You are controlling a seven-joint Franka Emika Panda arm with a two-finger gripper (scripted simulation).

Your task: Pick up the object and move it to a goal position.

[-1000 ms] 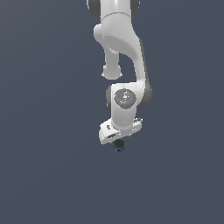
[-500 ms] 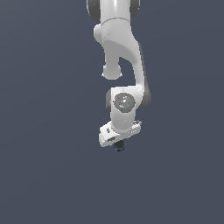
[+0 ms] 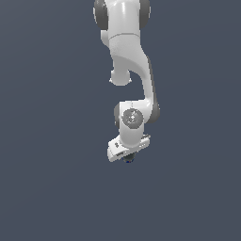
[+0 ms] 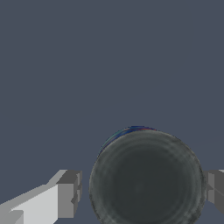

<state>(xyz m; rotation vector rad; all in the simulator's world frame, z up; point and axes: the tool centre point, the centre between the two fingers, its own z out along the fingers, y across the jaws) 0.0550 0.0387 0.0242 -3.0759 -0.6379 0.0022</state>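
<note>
White arm is hanging down mid-frame in the exterior view, end effector pointing down. The object, a small can with grey round top and a blue side sliver, is sitting between the fingers, one finger just beside each side; contact unclear, so can't tell if it is pinching the can or just straddling it. Dark bit is peeking out below the hand. Plain grey worktop, edges not visible.

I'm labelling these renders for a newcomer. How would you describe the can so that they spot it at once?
Follow the white arm down to its claw. The small can peeks out just beneath it, between the fingers. It is the only dark, round thing there: grey ringed top, blue side.
</note>
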